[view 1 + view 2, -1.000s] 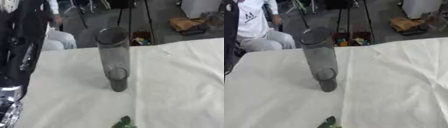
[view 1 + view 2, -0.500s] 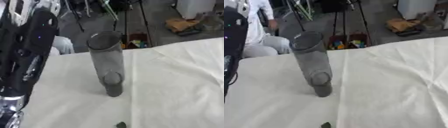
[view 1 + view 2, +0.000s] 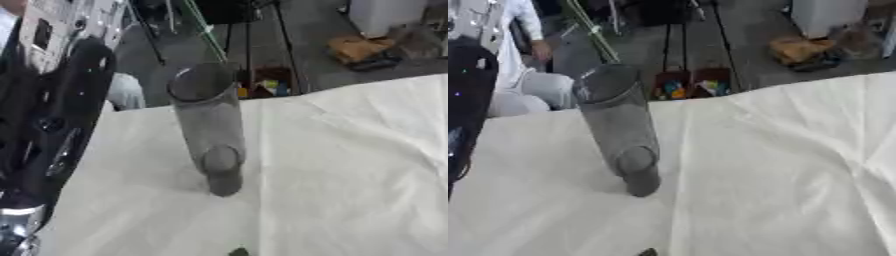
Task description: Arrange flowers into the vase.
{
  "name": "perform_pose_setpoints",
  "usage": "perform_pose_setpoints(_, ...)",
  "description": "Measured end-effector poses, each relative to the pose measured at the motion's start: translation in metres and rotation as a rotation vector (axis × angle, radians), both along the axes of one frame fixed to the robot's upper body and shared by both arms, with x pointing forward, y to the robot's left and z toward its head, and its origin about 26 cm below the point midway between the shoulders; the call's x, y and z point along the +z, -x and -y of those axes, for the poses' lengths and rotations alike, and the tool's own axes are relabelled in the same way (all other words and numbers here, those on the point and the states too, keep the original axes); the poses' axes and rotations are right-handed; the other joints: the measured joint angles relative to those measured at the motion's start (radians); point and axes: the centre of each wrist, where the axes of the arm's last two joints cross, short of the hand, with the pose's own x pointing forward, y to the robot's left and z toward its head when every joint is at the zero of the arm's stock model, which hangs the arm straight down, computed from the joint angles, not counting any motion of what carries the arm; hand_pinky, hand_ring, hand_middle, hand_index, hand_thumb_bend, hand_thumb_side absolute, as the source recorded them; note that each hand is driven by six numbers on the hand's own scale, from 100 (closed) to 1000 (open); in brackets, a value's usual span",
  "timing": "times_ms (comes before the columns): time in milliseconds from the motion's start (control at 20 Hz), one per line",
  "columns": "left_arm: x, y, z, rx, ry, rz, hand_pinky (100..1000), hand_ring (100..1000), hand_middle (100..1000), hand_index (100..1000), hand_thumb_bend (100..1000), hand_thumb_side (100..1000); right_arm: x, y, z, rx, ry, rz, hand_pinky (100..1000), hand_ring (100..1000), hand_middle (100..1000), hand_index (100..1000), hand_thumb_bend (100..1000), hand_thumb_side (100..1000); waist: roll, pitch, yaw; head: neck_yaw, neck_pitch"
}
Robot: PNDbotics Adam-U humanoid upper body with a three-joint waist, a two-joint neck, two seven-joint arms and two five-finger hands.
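Tall smoky-grey transparent cylinder vase (image 3: 210, 125) standing upright on white cloth-covered table (image 3: 350, 165); black left arm (image 3: 52, 125) looming at 9 o'clock, hand's fingers impossible to make out.

A tall grey vase (image 3: 210, 127) stands upright on the white tablecloth (image 3: 350, 165), a black arm (image 3: 52, 125) beside it.

Grey floor (image 3: 306, 65) beyond the white-clothed table (image 3: 350, 165)

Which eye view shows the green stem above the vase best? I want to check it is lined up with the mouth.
Either eye view: the green stem runs clear down to the vase rim. In the left eye view the stem is greener and just as easy to follow.
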Motion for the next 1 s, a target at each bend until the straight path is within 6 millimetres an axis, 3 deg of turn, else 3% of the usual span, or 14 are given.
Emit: perform_pose_setpoints(1000,-0.005,0.014,-0.001,0.03,-0.03,0.077,100,100,100,100,110,912,0.001,0.0,0.0,-0.004,0.008,0.002,604,731,633,734,100,1000,0.0,0.017,-0.002,-0.001,-0.024)
